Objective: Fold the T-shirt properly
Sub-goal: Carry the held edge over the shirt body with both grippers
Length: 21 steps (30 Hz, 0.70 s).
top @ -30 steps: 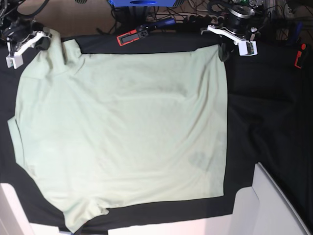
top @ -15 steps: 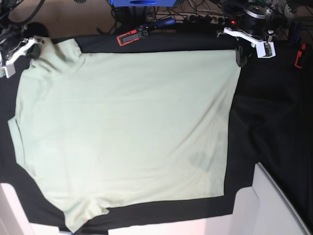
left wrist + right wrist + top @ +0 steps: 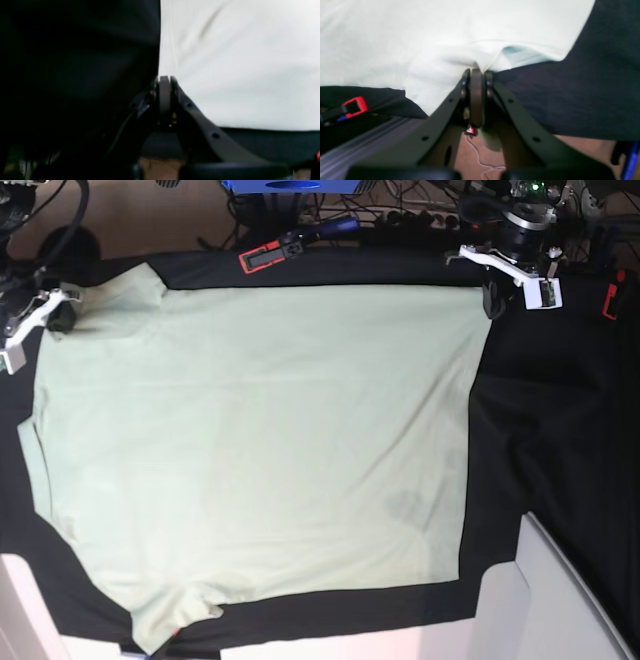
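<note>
The pale mint-green T-shirt (image 3: 250,440) lies spread flat on the big black cloth (image 3: 550,430). My left gripper (image 3: 489,302) is at the shirt's far right corner. In the left wrist view the left gripper (image 3: 165,78) is shut, with the shirt's edge (image 3: 237,62) at its tips. My right gripper (image 3: 57,320) is at the far left corner by a sleeve. In the right wrist view the right gripper (image 3: 476,72) is shut on a pinched-up fold of the shirt (image 3: 420,37).
A red-and-black clamp (image 3: 268,255) holds the black cloth at the far edge, and a red clip (image 3: 610,298) sits at the far right. White boxes stand at the near right (image 3: 540,600) and near left (image 3: 20,610). Cables lie beyond the table's far edge.
Both grippers have moved outward with the shirt's far corners, the left one to the base view's right, the right one left and nearer. The far edge is now stretched wider and flatter.
</note>
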Each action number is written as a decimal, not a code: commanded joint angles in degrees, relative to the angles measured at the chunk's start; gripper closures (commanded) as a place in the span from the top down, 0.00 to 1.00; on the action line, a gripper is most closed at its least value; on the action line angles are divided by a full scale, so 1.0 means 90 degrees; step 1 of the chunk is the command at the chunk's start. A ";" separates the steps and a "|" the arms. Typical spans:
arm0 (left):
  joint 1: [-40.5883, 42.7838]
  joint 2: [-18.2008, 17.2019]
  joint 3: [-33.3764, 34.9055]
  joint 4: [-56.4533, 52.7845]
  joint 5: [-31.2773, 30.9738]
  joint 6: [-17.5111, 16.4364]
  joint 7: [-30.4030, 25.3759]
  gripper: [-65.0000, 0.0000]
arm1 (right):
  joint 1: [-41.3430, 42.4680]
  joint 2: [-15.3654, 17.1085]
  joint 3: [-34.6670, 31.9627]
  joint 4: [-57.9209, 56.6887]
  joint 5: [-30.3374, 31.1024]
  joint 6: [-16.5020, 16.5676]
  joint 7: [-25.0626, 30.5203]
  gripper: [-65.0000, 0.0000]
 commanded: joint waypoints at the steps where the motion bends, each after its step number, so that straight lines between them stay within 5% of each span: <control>1: -0.0037 -0.0047 -0.0053 0.0194 -0.0044 0.0009 -0.0129 0.00 | 0.0091 0.0092 0.0028 0.0120 0.0086 0.0043 0.0055 0.00; 21: -0.0829 0.0139 -0.0053 0.0204 -0.0044 0.0009 0.0008 0.00 | 0.0921 0.0482 0.0018 0.0091 0.0076 0.0043 -0.0365 0.00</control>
